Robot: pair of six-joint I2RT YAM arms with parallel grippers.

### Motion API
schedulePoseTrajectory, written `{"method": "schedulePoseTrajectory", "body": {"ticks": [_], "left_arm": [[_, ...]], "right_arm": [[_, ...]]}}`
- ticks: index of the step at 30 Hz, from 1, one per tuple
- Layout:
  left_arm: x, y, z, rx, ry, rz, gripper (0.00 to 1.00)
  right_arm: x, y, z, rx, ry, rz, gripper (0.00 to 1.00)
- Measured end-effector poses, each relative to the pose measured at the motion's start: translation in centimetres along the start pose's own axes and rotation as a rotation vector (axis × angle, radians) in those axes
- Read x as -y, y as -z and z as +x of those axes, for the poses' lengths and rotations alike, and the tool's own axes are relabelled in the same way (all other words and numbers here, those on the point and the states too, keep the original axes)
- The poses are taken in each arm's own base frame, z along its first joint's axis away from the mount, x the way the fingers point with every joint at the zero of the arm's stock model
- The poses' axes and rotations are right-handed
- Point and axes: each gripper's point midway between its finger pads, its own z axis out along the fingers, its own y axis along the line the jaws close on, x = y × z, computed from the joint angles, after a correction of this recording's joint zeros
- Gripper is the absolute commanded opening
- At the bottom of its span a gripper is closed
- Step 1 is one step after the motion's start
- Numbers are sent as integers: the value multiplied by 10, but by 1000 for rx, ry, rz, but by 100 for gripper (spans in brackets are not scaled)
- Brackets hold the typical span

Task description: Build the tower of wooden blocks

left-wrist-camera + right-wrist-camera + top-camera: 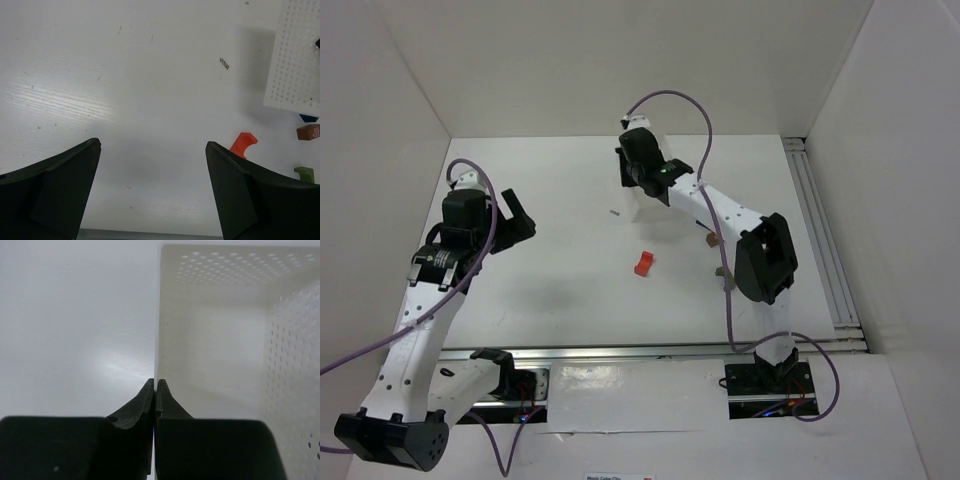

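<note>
Hovering over the white table (560, 290) nr its left edge, the left gripper (152, 145) holds its jaws as wide as they go, w/ nothing btwn them. Twd the far edge, the right gripper (156, 386) is pinched tight, tips meeting on the rim of the white perforated plastic bin (225, 265). It looks to be clamping that thin wall.

Nothing is stacked yet. The red notched wood block (243, 145) lies alone nr the table's middle. The small blue wood block (308, 118), brown wood block (308, 132) and green wood block (304, 173) sit loose nr the bin's corner, on the side twd the right edge.

Judged from this, the build is at its very start, w/ pieces spread out and the first pick pending. The next move prob. calls for a square descent onto the brown base piece, jaws narrowed first, since each block is far smaller than the gap. Open table lies all round the red block. The other three sit close by the right arm (740, 225) and the bin, leaving little approach room.
</note>
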Motion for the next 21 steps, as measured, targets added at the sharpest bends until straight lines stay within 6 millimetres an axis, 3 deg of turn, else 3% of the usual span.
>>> {"method": "schedulePoseTrajectory", "body": {"ticks": [2, 6, 9, 15, 21], "left_arm": [[-2, -1, 2, -1, 0, -8, 99], [-5, -5, 6, -15, -3, -19, 99], [-5, -9, 8, -29, -4, -26, 99], [-6, -15, 14, -51, -6, -31, 99], [-8, -17, 17, -55, -7, -33, 99]], "right_arm": [[38, -22, 13, -40, 62, 155, 0], [78, -50, 22, -74, 144, 300, 0], [94, -62, 25, -92, 188, 350, 0], [84, -83, 10, -58, 214, 347, 0], [53, -81, 24, -70, 237, 305, 0]]}}
